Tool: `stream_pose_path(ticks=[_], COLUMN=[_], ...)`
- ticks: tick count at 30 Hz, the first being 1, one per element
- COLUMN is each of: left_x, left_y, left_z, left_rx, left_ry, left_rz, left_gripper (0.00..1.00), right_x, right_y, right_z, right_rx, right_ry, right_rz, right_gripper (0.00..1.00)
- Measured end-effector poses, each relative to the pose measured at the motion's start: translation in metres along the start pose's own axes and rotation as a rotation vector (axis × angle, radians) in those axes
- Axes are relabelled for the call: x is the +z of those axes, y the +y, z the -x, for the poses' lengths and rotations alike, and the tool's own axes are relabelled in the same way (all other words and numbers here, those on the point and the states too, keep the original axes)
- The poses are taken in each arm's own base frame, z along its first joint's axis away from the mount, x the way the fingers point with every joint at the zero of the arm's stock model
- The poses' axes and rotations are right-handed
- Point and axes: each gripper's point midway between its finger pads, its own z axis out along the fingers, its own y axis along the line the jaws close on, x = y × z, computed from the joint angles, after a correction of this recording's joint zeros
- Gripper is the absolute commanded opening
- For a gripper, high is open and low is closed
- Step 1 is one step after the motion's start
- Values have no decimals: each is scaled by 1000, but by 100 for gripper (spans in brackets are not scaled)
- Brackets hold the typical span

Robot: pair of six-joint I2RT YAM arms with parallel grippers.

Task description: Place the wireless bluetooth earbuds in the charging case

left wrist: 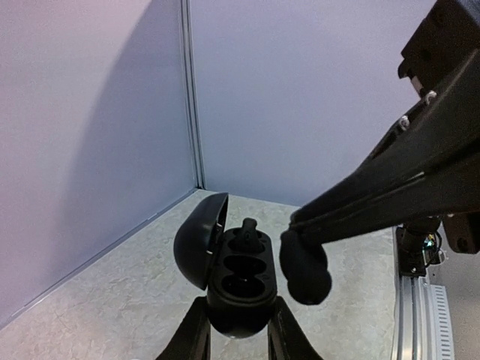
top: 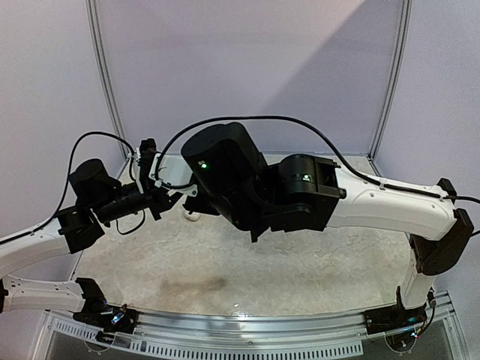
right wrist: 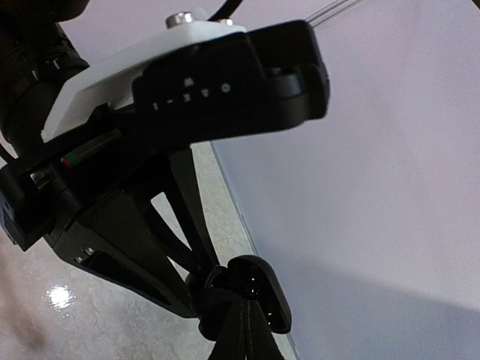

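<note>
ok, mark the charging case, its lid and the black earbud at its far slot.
charging case (left wrist: 238, 311): left wrist view, front of the body.
lid (left wrist: 196, 241): left wrist view, outer shell, swung open.
black earbud (left wrist: 248, 227): left wrist view, tip poking out of the slot.

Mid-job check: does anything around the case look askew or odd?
Yes. The black earbud stands proud of the far well of the open charging case, which the left gripper holds: it juts above the rim, not seated flush. Nothing looks spilled or damaged.
</note>
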Motion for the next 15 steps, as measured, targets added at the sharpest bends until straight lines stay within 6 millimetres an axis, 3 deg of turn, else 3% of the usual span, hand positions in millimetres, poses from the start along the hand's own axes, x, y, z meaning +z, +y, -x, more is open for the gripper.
stream_pose_path(ticks=[15], left_x=[0], left_y=[-4], left_z=[3], left_rx=[-6], left_ry=[-12], left_rz=[-22], left_gripper=[0], right_x=[9], right_y=[-7], right_z=[0], right_rx=[-63], right_ry=[11], right_rz=[-47], right_gripper=[0])
